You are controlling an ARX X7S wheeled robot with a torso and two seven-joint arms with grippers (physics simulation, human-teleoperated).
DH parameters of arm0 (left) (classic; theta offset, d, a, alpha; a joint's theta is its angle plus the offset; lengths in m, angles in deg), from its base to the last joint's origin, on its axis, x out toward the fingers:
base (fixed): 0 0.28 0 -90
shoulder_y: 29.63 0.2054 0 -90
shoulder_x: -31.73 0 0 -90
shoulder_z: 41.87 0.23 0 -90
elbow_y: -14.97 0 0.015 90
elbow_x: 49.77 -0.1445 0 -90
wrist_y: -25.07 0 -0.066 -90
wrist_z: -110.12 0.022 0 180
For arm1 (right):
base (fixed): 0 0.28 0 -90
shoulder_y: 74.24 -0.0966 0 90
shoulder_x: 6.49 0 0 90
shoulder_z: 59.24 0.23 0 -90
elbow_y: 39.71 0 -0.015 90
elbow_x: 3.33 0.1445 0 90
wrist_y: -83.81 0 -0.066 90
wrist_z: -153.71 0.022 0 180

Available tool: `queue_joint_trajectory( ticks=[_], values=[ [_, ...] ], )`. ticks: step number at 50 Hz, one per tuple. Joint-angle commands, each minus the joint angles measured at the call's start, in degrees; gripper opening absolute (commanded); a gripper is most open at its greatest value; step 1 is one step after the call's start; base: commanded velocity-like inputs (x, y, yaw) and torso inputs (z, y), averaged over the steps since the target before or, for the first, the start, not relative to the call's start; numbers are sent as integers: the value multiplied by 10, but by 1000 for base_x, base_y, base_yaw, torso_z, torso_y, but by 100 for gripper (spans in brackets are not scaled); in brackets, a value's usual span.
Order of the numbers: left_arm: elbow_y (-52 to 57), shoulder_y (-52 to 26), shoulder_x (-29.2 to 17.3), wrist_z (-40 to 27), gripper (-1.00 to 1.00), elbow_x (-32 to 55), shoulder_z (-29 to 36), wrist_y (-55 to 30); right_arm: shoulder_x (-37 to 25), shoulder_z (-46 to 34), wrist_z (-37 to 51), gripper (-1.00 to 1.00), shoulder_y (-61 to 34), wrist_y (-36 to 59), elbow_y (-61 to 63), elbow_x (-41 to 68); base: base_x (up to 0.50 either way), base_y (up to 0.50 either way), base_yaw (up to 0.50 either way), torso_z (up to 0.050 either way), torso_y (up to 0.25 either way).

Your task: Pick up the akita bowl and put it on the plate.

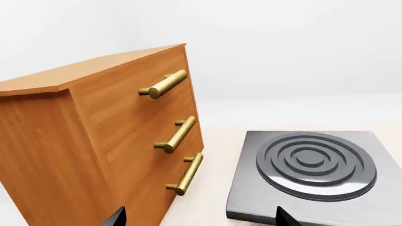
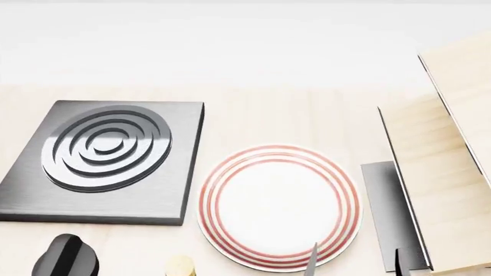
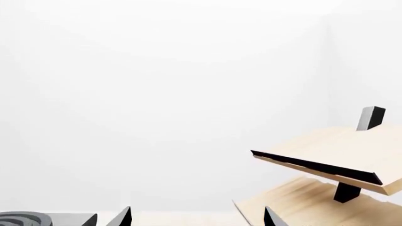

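Note:
The plate (image 2: 280,207), white with thin red rings round its rim, lies flat on the light wooden counter in the head view, near the front and right of the middle, with nothing on it. The akita bowl is out of view in every frame. My right gripper (image 3: 197,219) is open with nothing between its fingers; in the head view its fingertips (image 2: 312,259) show at the plate's near right edge. My left gripper (image 1: 201,219) is also open and empty, over the strip between the cabinet and the burner. The dark knob of the burner shows at the lower left.
A dark square burner (image 2: 107,158) with grey rings lies left of the plate, also seen as the burner (image 1: 314,174) in the left wrist view. A wooden drawer cabinet (image 1: 94,141) with three brass handles stands beside it. A slanted wooden rack (image 2: 437,190) rises at the right.

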Motion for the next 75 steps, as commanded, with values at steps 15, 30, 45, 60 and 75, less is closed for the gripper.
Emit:
queue_joint_trajectory(
  ticks=[15, 30, 45, 60, 75],
  values=[
    [-52, -31, -42, -95, 100, 153, 17, -62, -1, -8, 3, 100, -7, -1, -13, 4, 0, 0, 0, 0, 0],
    [-66, 1, -34, -71, 100, 208, -13, -47, -3, -11, 6, 100, -8, -3, -15, 6, 0, 0, 0, 0, 0],
    [-71, 14, -48, -43, 100, 203, 12, -61, -4, -15, 9, 100, -10, -4, -18, 7, 0, 0, 0, 0, 0],
    [-71, 38, -69, -54, 100, 228, 5, -74, -6, -18, 11, 100, -13, -2, -22, 9, 0, 0, 0, 0, 0],
    [-77, 57, -62, -35, 100, 205, 7, -75, -7, -21, 15, 100, -14, -2, -24, 10, 0, 0, 0, 0, 0]
  ],
)
